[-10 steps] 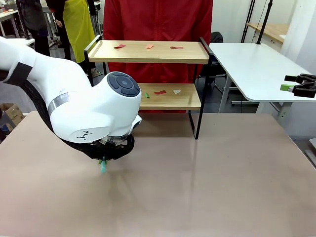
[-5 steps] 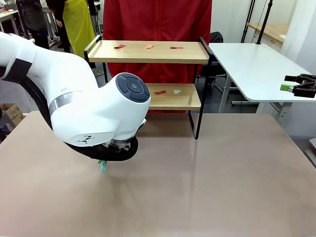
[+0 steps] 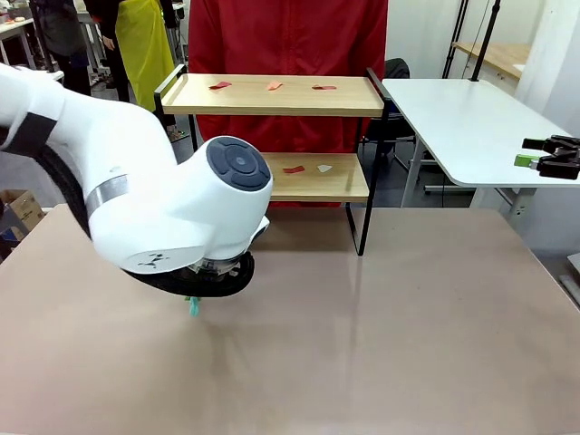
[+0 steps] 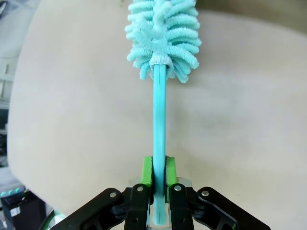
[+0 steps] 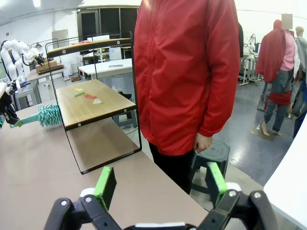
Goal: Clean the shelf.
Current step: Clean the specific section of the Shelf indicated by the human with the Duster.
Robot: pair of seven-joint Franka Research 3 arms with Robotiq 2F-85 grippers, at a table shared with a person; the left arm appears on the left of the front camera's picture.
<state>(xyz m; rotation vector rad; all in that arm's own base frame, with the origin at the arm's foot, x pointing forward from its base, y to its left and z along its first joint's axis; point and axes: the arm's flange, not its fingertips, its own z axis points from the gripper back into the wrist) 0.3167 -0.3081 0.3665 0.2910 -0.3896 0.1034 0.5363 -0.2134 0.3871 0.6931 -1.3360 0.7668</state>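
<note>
A small two-tier shelf [image 3: 272,106] of light wood in a thin black frame stands at the far edge of a brown table [image 3: 408,344], about the middle. A person in a red jacket [image 3: 290,36] stands just behind it. Three reddish paper scraps [image 3: 274,86] lie on its top board, and a red and a white scrap [image 3: 294,169] lie on the lower board.

The white left arm [image 3: 154,208] reaches in from the left and hangs low over the table, on the near side of the shelf's left end and apart from it. Under its wrist, the left pincer [image 4: 159,175] is clamped shut on the thin handle of a teal microfibre duster [image 4: 163,33]. In the left wrist view the green pads press the handle from both sides, and the fluffy head sticks out ahead of the fingers over bare tabletop. From the front, a short teal tip [image 3: 192,306] pokes out below the wrist.

The right pincer [image 5: 158,184] has its fingers spread wide with nothing between them. The shelf [image 5: 110,108] lies well apart from it, further along the table edge, with the duster's head [image 5: 48,115] just past the shelf's other end.
</note>
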